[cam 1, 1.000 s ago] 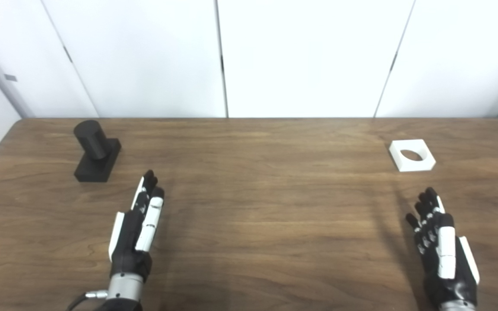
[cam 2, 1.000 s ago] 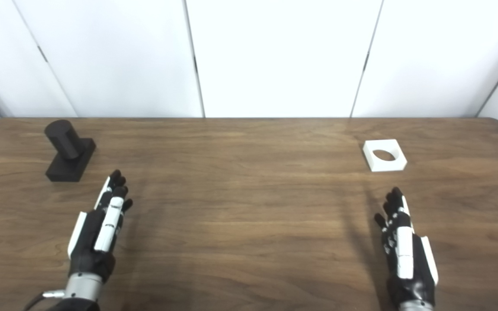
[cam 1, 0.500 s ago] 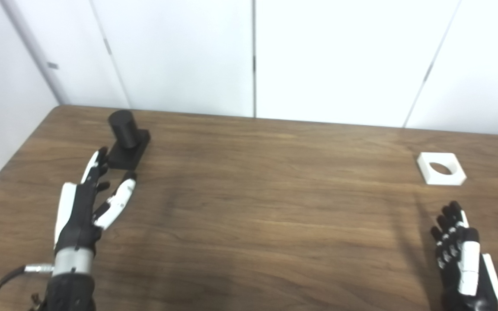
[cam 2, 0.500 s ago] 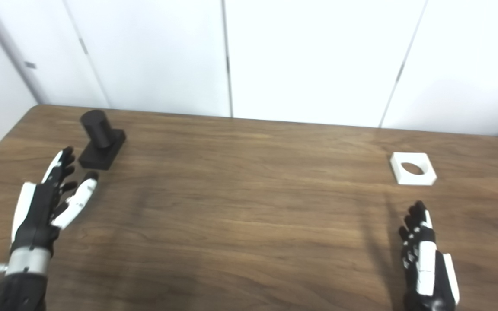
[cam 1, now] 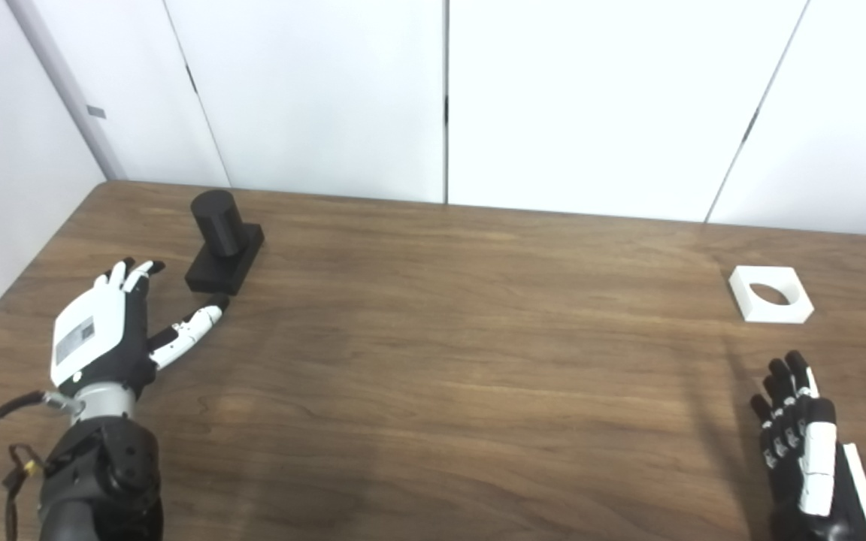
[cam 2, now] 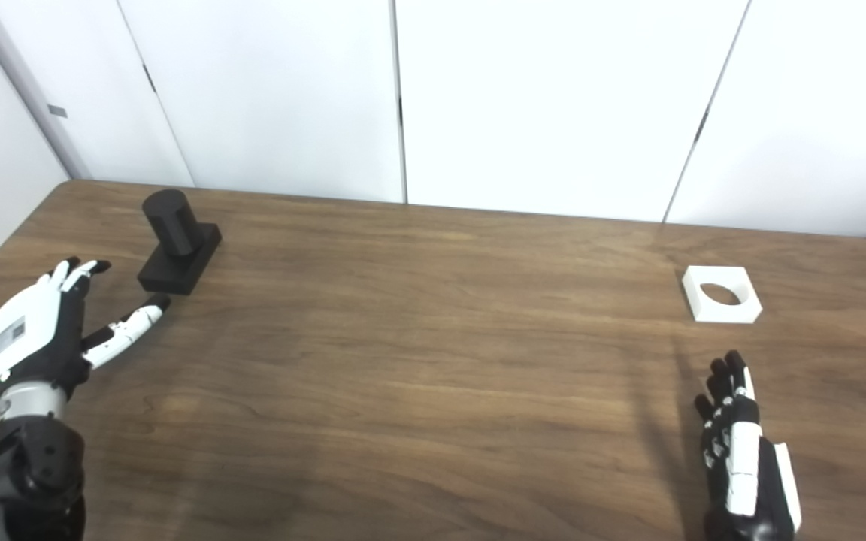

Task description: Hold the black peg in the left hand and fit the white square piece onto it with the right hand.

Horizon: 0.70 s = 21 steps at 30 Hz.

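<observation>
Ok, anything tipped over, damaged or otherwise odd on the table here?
Nothing stands out. The black peg stands upright on its base, the white square piece lies flat, hole up. The left hand and right hand are open and empty.

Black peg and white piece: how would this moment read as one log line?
left robot hand: open, beside black peg, not touching | right robot hand: open, short of white square piece | both parts on table

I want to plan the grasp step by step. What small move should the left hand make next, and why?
Probably the left hand should ease forward and right to bring its spread fingers around the black peg. The hand is open, empty and just short of the peg's base, which stands upright on the table, untouched.
</observation>
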Available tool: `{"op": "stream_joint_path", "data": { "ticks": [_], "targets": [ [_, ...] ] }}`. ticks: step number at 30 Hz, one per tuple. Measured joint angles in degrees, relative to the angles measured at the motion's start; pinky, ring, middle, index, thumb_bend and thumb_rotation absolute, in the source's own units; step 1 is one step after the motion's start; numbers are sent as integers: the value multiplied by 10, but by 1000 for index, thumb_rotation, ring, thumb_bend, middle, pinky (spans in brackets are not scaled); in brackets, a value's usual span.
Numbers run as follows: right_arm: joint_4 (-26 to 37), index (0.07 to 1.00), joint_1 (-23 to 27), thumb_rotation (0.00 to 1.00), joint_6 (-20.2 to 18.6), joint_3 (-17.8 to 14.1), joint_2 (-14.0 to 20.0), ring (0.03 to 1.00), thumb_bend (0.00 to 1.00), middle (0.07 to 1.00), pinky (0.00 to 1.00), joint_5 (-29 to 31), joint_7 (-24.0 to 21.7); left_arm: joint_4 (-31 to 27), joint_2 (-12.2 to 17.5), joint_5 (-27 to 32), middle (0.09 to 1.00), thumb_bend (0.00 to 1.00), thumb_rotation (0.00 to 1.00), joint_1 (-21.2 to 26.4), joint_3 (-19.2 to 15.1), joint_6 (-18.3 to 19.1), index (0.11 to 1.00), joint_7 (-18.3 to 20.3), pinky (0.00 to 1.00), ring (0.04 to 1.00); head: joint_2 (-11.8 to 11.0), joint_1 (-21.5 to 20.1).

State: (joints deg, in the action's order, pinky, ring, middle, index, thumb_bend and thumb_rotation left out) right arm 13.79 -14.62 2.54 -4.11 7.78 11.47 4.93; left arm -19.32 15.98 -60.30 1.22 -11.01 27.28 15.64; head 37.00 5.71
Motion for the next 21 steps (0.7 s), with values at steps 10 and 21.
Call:
{"op": "stream_joint_path", "data": {
  "ticks": [10, 21],
  "targets": [
    [2, 1000, 0, 1000, -3, 1, 0, 1000, 545, 980, 1000, -3, 0, 110, 9, -58, 1000, 822, 838, 47, 22, -1, 896, -18, 1000, 1000, -1, 4],
    [5, 1000, -1, 1000, -8, 1, 0, 1000, 547, 976, 1000, -6, 0, 199, 13, -73, 996, 860, 869, 91, 38, -2, 891, -37, 1000, 1000, 3, 0]
  ]
}}
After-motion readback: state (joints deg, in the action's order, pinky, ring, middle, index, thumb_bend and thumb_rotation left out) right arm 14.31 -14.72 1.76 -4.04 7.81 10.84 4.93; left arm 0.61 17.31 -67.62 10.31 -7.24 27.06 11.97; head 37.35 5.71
